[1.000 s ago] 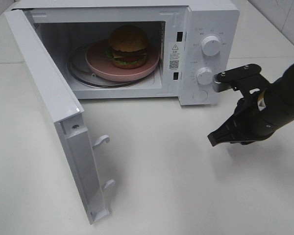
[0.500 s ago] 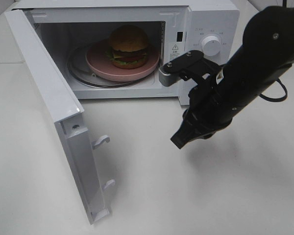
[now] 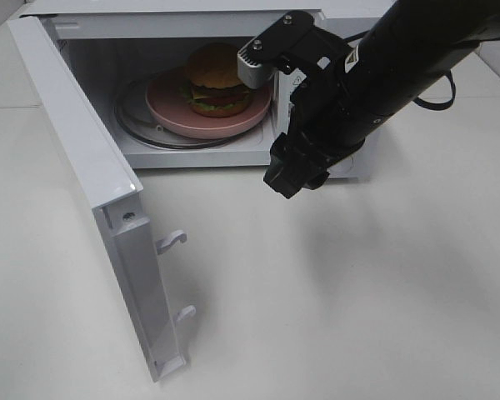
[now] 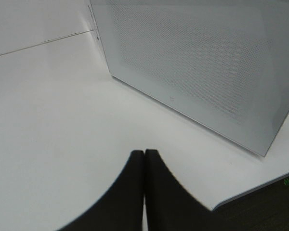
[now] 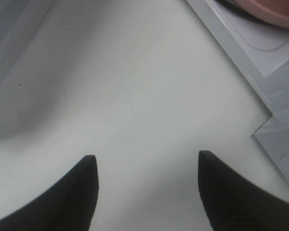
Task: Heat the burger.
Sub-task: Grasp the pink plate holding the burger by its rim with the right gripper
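The burger (image 3: pixel 217 80) sits on a pink plate (image 3: pixel 170 107) on the glass turntable inside the white microwave (image 3: pixel 192 17), whose door (image 3: pixel 83 175) stands wide open to the left. My right gripper (image 3: pixel 290 177) hangs open and empty over the table in front of the oven's control panel, which the arm hides. In the right wrist view its fingertips (image 5: pixel 89 166) are spread apart above the white table, with the plate's edge (image 5: pixel 269 12) at a corner. My left gripper (image 4: pixel 144 156) is shut and empty beside the door's outer face (image 4: pixel 197 62); it is out of the exterior view.
The white table (image 3: pixel 358 300) lies in front of the microwave. The door's latch hooks (image 3: pixel 173 240) stick out from its inner edge. A black cable (image 3: pixel 437 92) trails from the right arm.
My right arm has swung from the right side of the table up and leftward, now covering the control panel in front of the oven opening. The burger, plate and door have not moved.
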